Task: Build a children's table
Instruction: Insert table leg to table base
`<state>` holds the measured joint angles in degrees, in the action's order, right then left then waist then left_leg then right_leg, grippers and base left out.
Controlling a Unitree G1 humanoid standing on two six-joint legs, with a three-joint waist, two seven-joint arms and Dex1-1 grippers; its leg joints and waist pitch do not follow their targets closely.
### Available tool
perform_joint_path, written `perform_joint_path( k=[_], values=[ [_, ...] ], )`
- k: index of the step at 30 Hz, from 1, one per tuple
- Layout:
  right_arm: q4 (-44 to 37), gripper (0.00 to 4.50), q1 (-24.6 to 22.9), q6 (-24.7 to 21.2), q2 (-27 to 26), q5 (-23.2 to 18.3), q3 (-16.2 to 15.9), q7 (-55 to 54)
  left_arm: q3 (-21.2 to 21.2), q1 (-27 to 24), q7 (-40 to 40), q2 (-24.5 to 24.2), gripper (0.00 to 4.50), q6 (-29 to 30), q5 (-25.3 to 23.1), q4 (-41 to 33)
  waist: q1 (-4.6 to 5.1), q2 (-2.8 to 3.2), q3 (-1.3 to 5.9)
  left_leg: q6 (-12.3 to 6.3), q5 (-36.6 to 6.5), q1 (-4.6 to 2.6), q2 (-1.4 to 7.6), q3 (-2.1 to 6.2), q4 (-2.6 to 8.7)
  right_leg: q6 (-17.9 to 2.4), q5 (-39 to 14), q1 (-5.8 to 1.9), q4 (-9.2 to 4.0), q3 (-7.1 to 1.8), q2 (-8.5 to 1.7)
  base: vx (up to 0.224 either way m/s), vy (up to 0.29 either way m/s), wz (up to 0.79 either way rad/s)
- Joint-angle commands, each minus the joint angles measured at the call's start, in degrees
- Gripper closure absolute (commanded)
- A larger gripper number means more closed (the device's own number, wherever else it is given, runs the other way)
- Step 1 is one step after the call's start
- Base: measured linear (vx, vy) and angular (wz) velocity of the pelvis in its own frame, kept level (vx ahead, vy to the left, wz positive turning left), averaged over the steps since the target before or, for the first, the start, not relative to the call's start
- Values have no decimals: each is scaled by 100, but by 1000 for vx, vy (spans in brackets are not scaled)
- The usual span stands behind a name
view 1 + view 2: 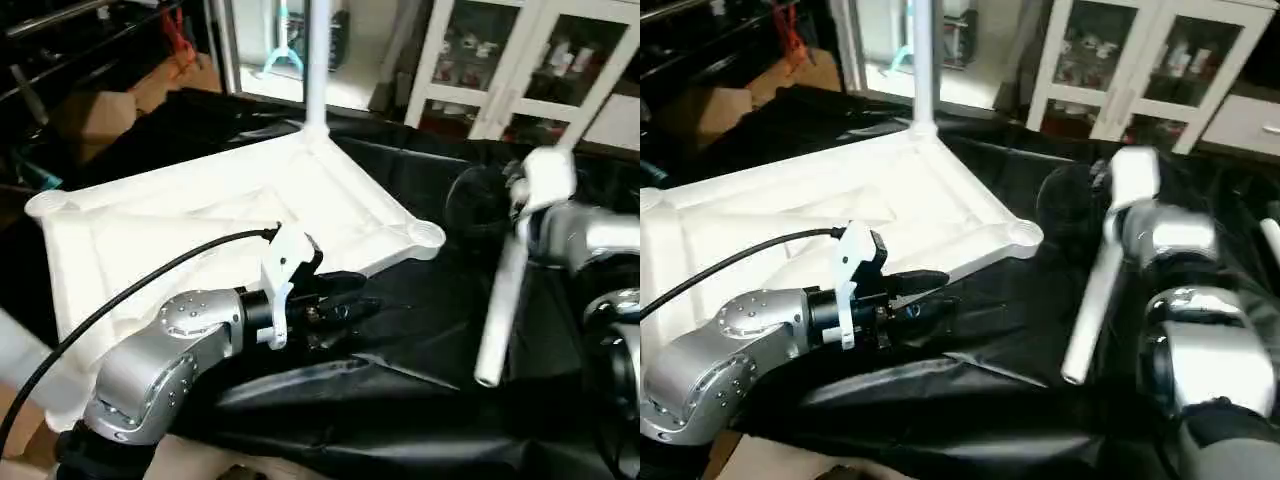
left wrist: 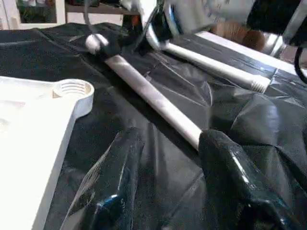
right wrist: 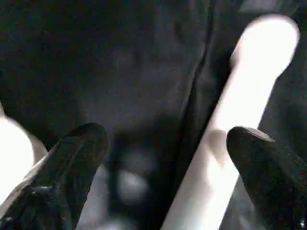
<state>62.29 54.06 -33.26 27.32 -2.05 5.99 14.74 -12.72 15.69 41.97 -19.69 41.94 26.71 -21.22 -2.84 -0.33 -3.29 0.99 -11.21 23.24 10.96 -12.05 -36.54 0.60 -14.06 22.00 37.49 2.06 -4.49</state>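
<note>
The white tabletop lies upside down on black sheeting, ribs up. One white leg stands upright in its far corner. The near right corner socket is empty. My left gripper hovers low over the sheeting just in front of that corner, open, nothing between its fingers. A second leg slants across the sheeting to the right. Its upper end sits between the wide-apart fingers of my open right gripper, close against one finger. A third leg lies flat beyond it.
Crumpled black plastic sheeting covers the work surface. The left arm's black cable loops over the tabletop. White glass-door cabinets stand at the back right, and cardboard boxes at the back left.
</note>
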Motion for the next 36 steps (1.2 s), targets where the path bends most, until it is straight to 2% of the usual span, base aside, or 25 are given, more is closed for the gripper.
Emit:
perform_joint_path(
  k=[1,6,8,10,12,15,16,19,22,25,26,27,29,32,36],
  values=[
    [149,7,-89,-12,102,135,-28,-65,-42,0,-41,-7,236,56,35,-136,31,-89,454,-118,279,-205,198,64,332,-1599,941,-220,-297,-195,-239,0,0,0],
    [135,7,-431,68,154,75,31,-204,-39,-3,-31,-55,236,87,40,-152,39,-112,452,-56,178,-187,179,64,340,-1496,978,-243,-304,-204,-241,0,0,0],
    [26,7,-449,-73,201,21,62,-174,-43,6,-19,-81,236,92,49,-144,63,-60,447,-25,60,-177,173,76,342,-1500,919,-250,-310,-202,-243,0,0,0],
    [28,7,-444,-103,209,23,79,-162,-48,10,-15,-88,236,94,50,-138,95,-96,449,-23,29,-165,173,78,341,-1514,894,-264,-314,-201,-240,0,0,0],
    [110,7,-518,-277,261,34,97,-113,-80,71,14,-101,236,66,20,-69,121,-85,436,-8,-80,-179,176,74,339,-1533,724,-247,-336,-205,-236,0,0,0],
    [122,7,-596,-432,286,-56,156,-54,-76,128,20,-95,236,58,12,-21,110,-68,427,40,-189,-193,186,74,346,-1541,556,-236,-349,-206,-239,0,0,0],
    [127,22,-650,-540,292,-126,200,29,-86,149,31,-98,236,52,8,-9,105,-51,428,68,-224,-198,189,78,348,-1541,511,-233,-349,-207,-244,0,0,0],
    [132,33,-756,-639,310,-207,269,114,-102,174,56,-113,236,44,7,7,108,-58,427,120,-280,-202,189,81,355,-1539,491,-239,-354,-204,-238,0,0,0],
    [121,74,-811,-618,331,-204,292,100,-108,176,64,-125,236,30,-4,27,102,-55,439,92,-136,-194,185,84,349,-1575,698,-241,-334,-199,-236,0,0,0],
    [82,87,-821,-642,341,-212,289,140,-112,163,67,-146,236,30,-10,17,92,-66,442,47,-104,-196,188,80,345,-1612,731,-243,-333,-198,-241,0,0,0],
    [69,96,-803,-650,350,-274,379,116,-105,162,50,-150,236,32,-8,11,88,-83,442,33,-94,-198,187,77,345,-1613,731,-244,-334,-199,-240,0,0,0],
    [69,117,-803,-650,350,-274,379,116,-105,162,50,-150,236,32,-8,11,82,-75,442,22,-91,-197,188,78,344,-1616,722,-244,-330,-201,-245,0,0,0],
    [70,129,-770,-650,350,-351,492,85,-90,165,34,-155,236,29,-14,12,80,-80,441,18,-96,-196,190,77,344,-1612,694,-244,-330,-201,-247,0,0,0],
    [78,168,-726,-507,359,-432,632,-27,-50,185,-12,-174,236,-7,-58,58,76,-89,441,6,-61,-190,187,78,343,-1600,671,-244,-332,-200,-251,0,0,0],
    [74,191,-729,-308,353,-491,745,-87,-24,186,-41,-188,236,-18,-71,70,72,-90,441,25,-81,-191,190,78,344,-1573,630,-240,-332,-199,-253,0,0,0]
  ],
)
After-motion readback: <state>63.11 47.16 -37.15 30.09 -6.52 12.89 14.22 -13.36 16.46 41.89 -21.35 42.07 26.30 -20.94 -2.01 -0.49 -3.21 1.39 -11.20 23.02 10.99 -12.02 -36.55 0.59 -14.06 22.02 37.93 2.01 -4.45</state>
